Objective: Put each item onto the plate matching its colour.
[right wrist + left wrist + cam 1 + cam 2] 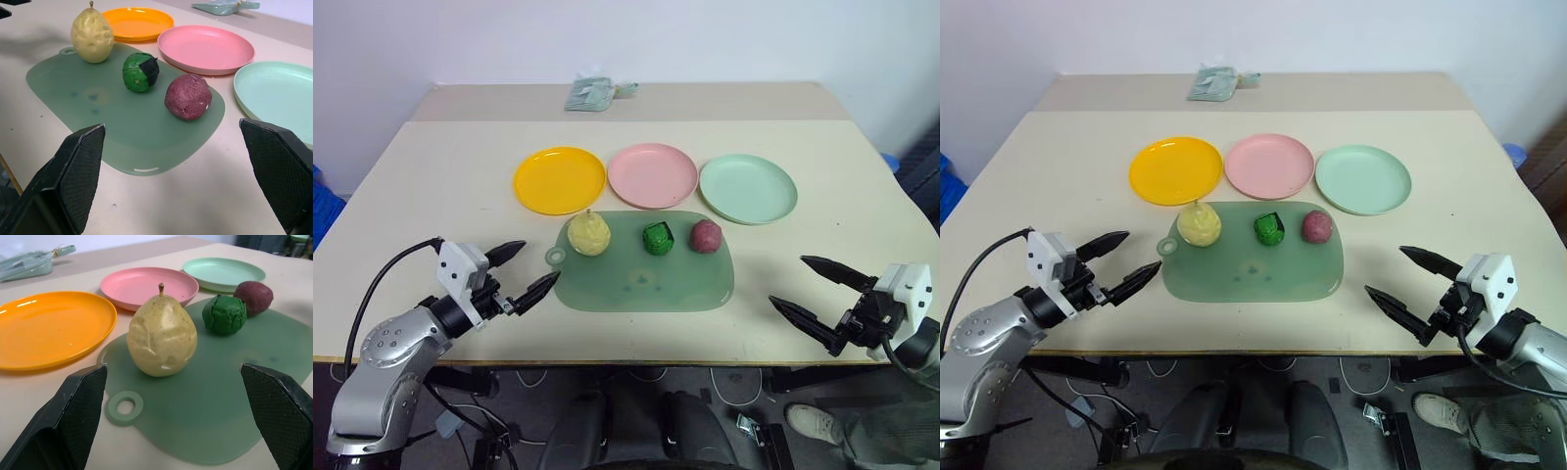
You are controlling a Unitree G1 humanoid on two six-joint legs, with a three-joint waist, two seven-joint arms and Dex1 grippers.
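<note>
Three toy foods sit in a row on the green mat (646, 279): a yellow pear (588, 234), a green lump (657, 238) and a dark red ball (706, 235). Just behind the mat are the yellow plate (559, 179), the pink plate (652, 175) and the mint green plate (748, 188). I see no words on any of them. The left gripper (523, 267) and the right gripper (811, 287) hang near the table's front edge, both wide apart and holding nothing.
</note>
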